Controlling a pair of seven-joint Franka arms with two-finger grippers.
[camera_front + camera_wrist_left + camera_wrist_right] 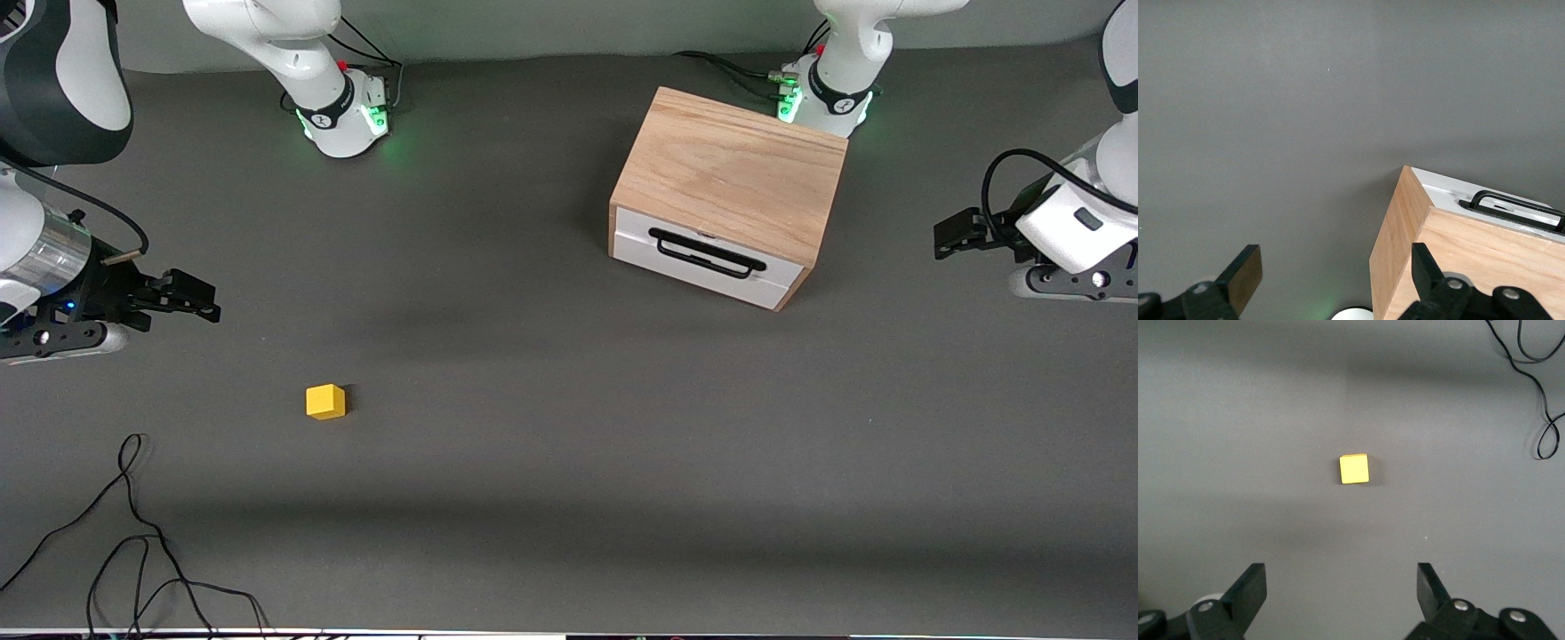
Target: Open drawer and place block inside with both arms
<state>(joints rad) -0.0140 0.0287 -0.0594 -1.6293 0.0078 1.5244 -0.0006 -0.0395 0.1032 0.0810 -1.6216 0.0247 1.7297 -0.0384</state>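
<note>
We see the cabinet (731,182) sitting on the grey table (569,462) toward the left arm's end, just in front of the left arm's base. We use it as our landmark. Its drawer (711,258) is fully shut, white front flush with the wood, black handle (707,252) facing the front camera at a slight angle.

The block (325,401) is on the table, well apart from the cabinet, nearer to the front camera than it and toward the right arm's end. Nothing is touching it.

We have the right gripper (182,298) up in the air, over bare table, well apart from the cabinet at the right arm's end. Its fingers (1248,590) are spread wide and empty; its wrist view looks down at the block between them.

The left gripper (956,236) hangs over the table beside the cabinet, at the left arm's end, not touching it. Its fingers (1245,273) are spread too, holding nothing.

A loose black cable (133,542) lies on the table nearer to the front camera than the block, far from the cabinet.
</note>
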